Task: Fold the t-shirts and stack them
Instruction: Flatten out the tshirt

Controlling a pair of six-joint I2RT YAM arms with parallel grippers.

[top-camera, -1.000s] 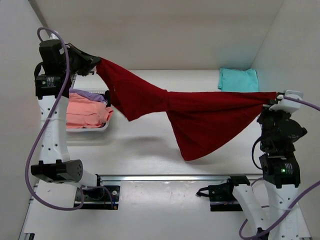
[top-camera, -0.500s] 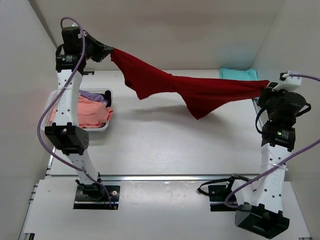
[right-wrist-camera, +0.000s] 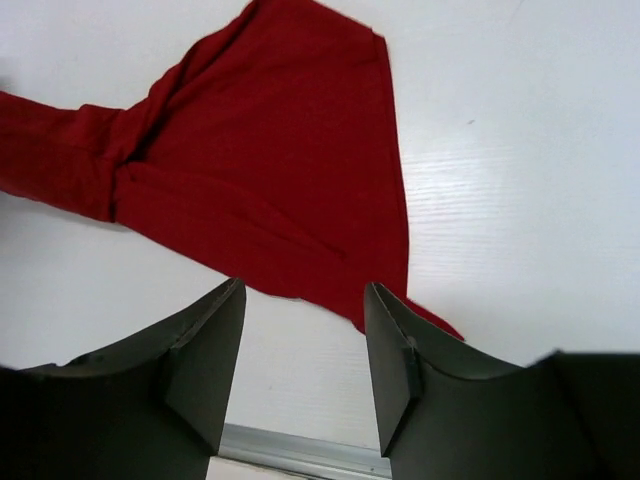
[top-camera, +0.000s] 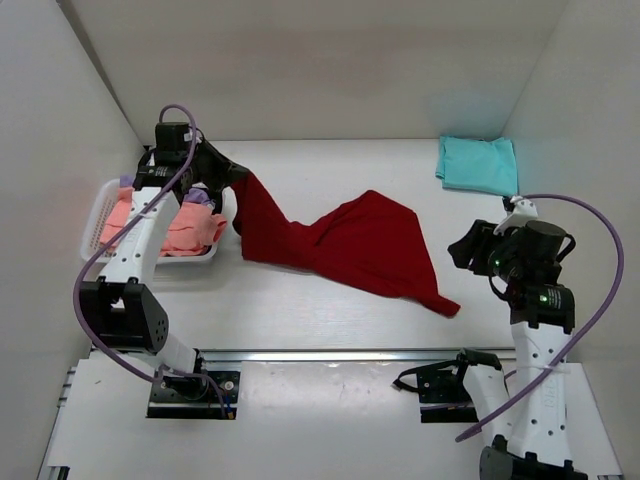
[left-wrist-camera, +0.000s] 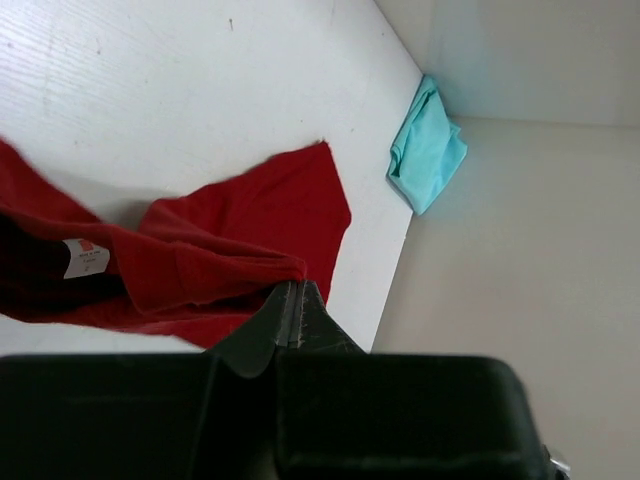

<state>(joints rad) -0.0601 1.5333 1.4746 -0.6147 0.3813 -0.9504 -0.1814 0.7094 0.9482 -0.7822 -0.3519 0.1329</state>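
The dark red shirt (top-camera: 345,240) lies bunched across the middle of the table (top-camera: 300,310). It is twisted near its middle, and 1 thin tail trails out toward 4 o'clock. The left gripper (top-camera: 228,176) is clamped on the shirt's end at 10 o'clock, well off the surface (the left wrist view shows its 2 fingers pinched together on a fold of red cloth). The right gripper (top-camera: 462,248) is spread wide with nothing in it, near the tail at 3 o'clock.

The step in hand appears to be spreading this shirt flat before folding. To do it well, the right gripper would likely take a hem corner rather than the thin tail and draw it toward 3 o'clock. The left would hold its end low meanwhile, so the twist comes out. Pulling too hard could drag the cloth toward the basket (top-camera: 108,200) at 9 o'clock.

A folded teal shirt (top-camera: 478,165) sits at 1 o'clock, probably the stacking spot.
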